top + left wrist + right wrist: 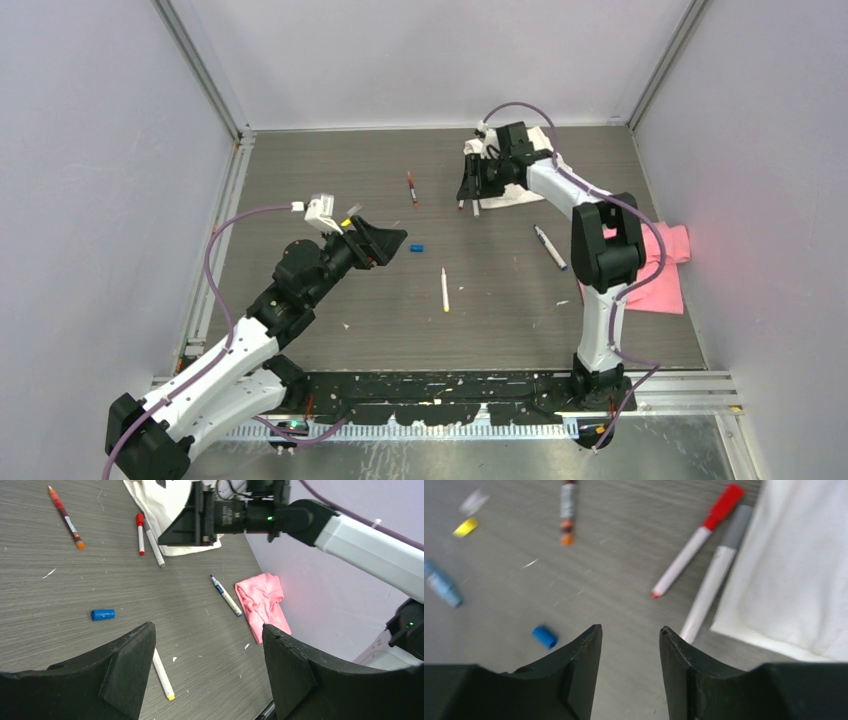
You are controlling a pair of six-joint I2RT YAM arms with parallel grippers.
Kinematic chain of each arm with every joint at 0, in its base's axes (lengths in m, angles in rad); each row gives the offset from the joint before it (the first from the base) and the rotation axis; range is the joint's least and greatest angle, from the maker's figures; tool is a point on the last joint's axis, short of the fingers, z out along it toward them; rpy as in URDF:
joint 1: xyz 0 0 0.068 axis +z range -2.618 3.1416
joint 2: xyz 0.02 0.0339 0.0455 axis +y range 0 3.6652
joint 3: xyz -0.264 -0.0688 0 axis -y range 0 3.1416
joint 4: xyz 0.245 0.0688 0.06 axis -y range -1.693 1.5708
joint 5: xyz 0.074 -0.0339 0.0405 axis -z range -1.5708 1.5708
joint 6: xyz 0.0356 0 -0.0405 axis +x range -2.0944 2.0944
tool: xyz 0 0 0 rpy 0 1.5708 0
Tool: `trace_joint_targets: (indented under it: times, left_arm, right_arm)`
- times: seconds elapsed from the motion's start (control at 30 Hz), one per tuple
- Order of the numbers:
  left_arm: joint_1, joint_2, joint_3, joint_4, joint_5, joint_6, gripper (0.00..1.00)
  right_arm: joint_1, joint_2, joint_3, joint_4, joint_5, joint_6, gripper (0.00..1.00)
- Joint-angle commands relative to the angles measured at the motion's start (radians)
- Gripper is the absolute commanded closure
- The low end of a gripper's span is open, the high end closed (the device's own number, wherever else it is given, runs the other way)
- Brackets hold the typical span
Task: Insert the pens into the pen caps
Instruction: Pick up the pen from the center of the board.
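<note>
Left gripper (207,635) wide open, empty. Right gripper (629,630) has jaws parted, nothing between. I judge next is the blue cap (102,614): pinch across its body, keep it level, mouth clear. From my left gripper: yellow-tipped pen (162,672) just beside at 7 o'clock, blue cap near at 9, blue-tipped pen (226,596) farther at 1, by the pink cloth (262,605). Right gripper hovers with red-capped pen (694,542) and grey-capped pen (716,575) at 1, beside the white cloth (799,580).
</note>
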Motion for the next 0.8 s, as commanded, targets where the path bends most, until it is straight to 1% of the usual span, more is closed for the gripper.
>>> trace_joint_targets:
  times: [0.0,0.07,0.17,0.27,0.43,0.5,0.67,0.77]
  left_arm:
    - [0.004,-0.019,0.017,0.01,-0.001,-0.003,0.21]
    - [0.004,-0.016,0.027,-0.017,-0.001,-0.001,0.2]
    - [0.004,0.0,0.054,-0.082,0.009,0.001,0.16]
    - [0.005,0.024,0.093,-0.17,0.019,0.015,0.14]
    - [0.008,0.066,0.165,-0.324,0.02,0.064,0.14]
    - [0.01,0.093,0.197,-0.374,0.053,0.101,0.14]
    - [0.013,0.213,0.311,-0.573,0.077,0.213,0.14]
    - [0.013,0.289,0.37,-0.654,0.074,0.276,0.14]
  right_arm:
    - [-0.032,-0.152,0.047,-0.142,-0.33,-0.174,0.46]
    - [-0.044,-0.188,0.042,-0.223,-0.388,-0.228,0.44]
    - [-0.06,-0.255,0.009,-0.325,-0.436,-0.302,0.42]
    - [-0.079,-0.342,-0.055,-0.39,-0.439,-0.362,0.4]
    - [-0.14,-0.516,-0.192,-0.423,-0.431,-0.438,0.38]
    - [-0.178,-0.559,-0.225,-0.442,-0.449,-0.453,0.38]
    - [-0.272,-0.646,-0.332,-0.406,-0.498,-0.425,0.38]
    - [-0.328,-0.688,-0.384,-0.382,-0.518,-0.405,0.38]
